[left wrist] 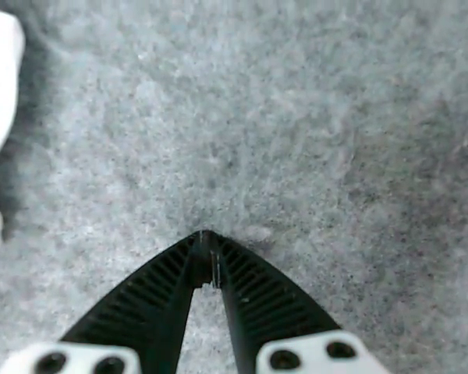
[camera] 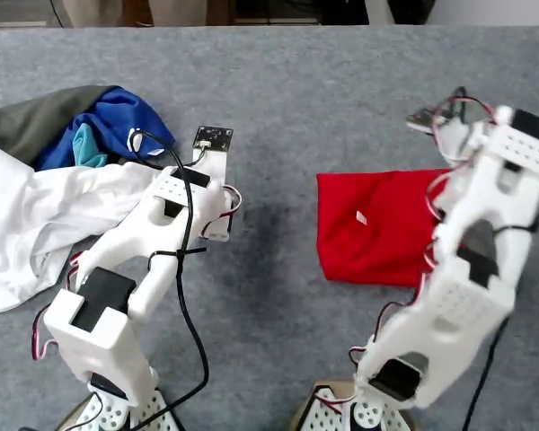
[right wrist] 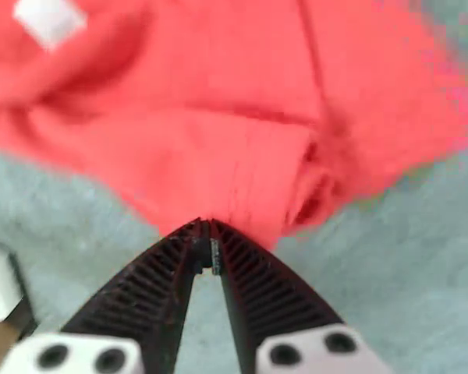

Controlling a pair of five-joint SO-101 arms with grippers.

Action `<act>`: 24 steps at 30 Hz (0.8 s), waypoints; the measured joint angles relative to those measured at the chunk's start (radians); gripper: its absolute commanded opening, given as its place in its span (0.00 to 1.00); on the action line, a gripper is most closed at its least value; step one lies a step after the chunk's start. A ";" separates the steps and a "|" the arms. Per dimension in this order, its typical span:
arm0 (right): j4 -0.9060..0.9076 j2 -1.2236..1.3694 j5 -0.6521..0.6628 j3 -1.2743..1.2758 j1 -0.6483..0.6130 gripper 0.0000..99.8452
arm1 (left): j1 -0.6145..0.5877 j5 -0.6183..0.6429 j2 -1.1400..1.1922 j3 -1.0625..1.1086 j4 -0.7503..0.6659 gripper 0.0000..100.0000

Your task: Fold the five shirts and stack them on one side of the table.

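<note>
- The grey felt table (camera: pixel 278 90) carries everything, with a heap of cloth at its left end and one folded piece on the right.
- The white shirt (camera: pixel 36 215) is the biggest piece. It is spread out loose and rumpled, and one lobe reaches toward the left arm (camera: pixel 135 260).
- The red shirt (camera: pixel 377 224) lies folded into a flat, roughly square packet, a little wider across the table than deep. A small white label (camera: pixel 361 217) faces up, and the right arm (camera: pixel 467 269) stands over its right part.
- The blue shirt (camera: pixel 117 121) is bunched behind the white one, with the dark grey shirt (camera: pixel 27 126) beside it toward the table's edge.
- A teal scrap (camera: pixel 88 148) peeks out from under the blue, likely the fourth unfolded shirt.
- The left gripper (left wrist: pixel 205 257) has its fingers pressed together with nothing between them, over bare felt. White cloth shows just off to one side.
- The right gripper (right wrist: pixel 205 245) has its fingers closed tip to tip right at an edge of the red shirt. It cannot be told whether any cloth is caught.
- Judged from this, one shirt of the five is folded. The heap lies on the left arm's outer side, close to its closed fingers and well apart from the right arm, so the white shirt is the left arm's to fetch, and its fingers would have to open first.
</note>
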 measured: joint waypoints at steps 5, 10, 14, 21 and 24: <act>0.000 -0.252 0.095 0.316 0.077 0.01 | -0.012 0.000 0.000 0.000 -0.002 0.02; -0.054 -0.540 0.115 0.413 0.071 0.01 | -0.012 0.000 0.000 0.000 -0.002 0.02; -0.157 -0.640 0.066 0.414 -0.060 0.01 | -0.012 0.000 0.000 0.000 -0.002 0.02; -0.420 -0.451 -0.110 0.420 -0.239 0.01 | -0.012 0.000 0.000 0.000 -0.002 0.02; -0.509 -0.301 -0.187 0.391 -0.256 0.01 | -0.012 0.000 0.000 0.000 -0.002 0.02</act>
